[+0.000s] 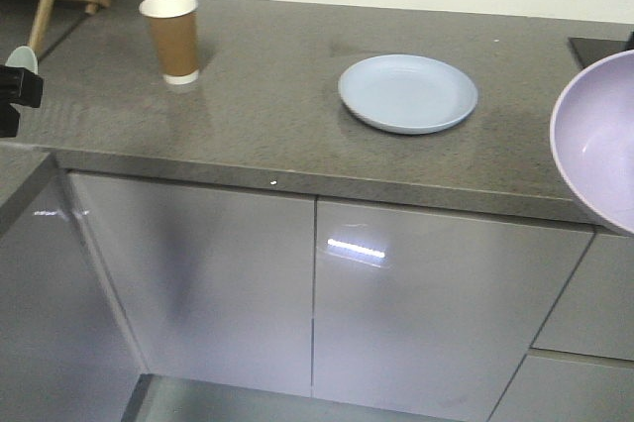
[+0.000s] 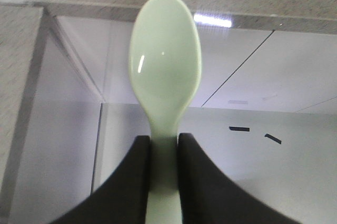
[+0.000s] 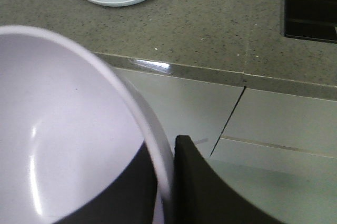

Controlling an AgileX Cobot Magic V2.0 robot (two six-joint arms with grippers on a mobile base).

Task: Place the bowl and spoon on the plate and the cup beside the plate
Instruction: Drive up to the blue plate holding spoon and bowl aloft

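bowl [image 1: 604,145] cut off right (rim clamped) | spoon [image 2: 165,61] handle mostly hidden

Glossy plastic spoon [image 2: 165,61], smooth plastic bowl [image 1: 601,140], paper cup [image 1: 173,38], speckled stone-look counter [image 1: 258,105]

A speckled grey countertop [image 1: 267,115] is seen, bearing a brown, white-rimmed cup [image 1: 173,38] at ten o'clock and a pale blue plate [image 1: 407,93] at one o'clock. The bowl [image 1: 604,140] is coloured lavender, the spoon [image 2: 165,61] mint green.
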